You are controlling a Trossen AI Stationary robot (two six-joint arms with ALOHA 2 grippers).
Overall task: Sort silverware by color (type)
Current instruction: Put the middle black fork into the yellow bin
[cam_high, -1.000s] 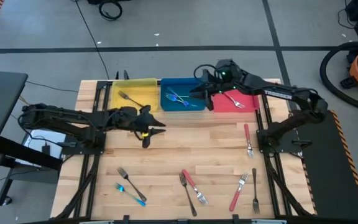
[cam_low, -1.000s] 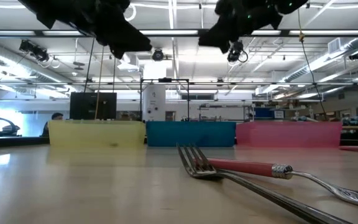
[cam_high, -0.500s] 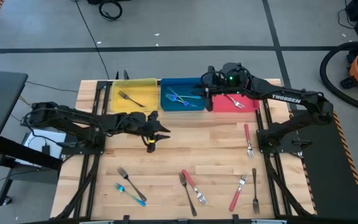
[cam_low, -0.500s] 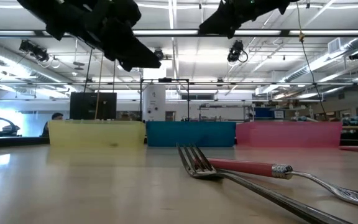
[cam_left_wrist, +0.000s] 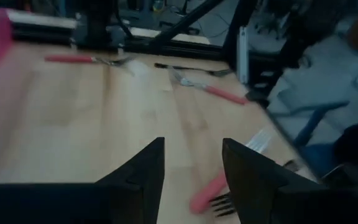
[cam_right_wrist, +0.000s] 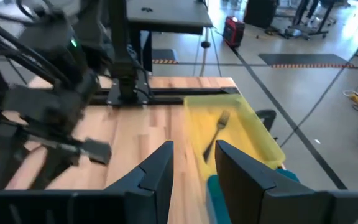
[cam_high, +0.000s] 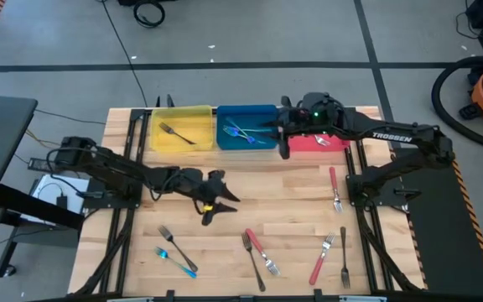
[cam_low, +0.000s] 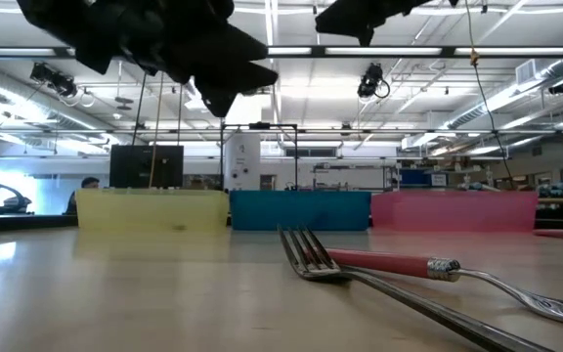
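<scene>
From above, the left claw [cam_high: 217, 201] hangs empty mid-worktop [cam_high: 292, 180]; the right claw [cam_high: 282, 134] sits between the blue bin [cam_high: 246, 113] and red bin [cam_high: 335, 138]. Loose forks [cam_high: 258, 252] lie along the near edge. Both wrist views show parted fingers holding nothing.

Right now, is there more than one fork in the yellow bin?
No, the high view shows a single dark fork lying in the yellow bin.
</scene>
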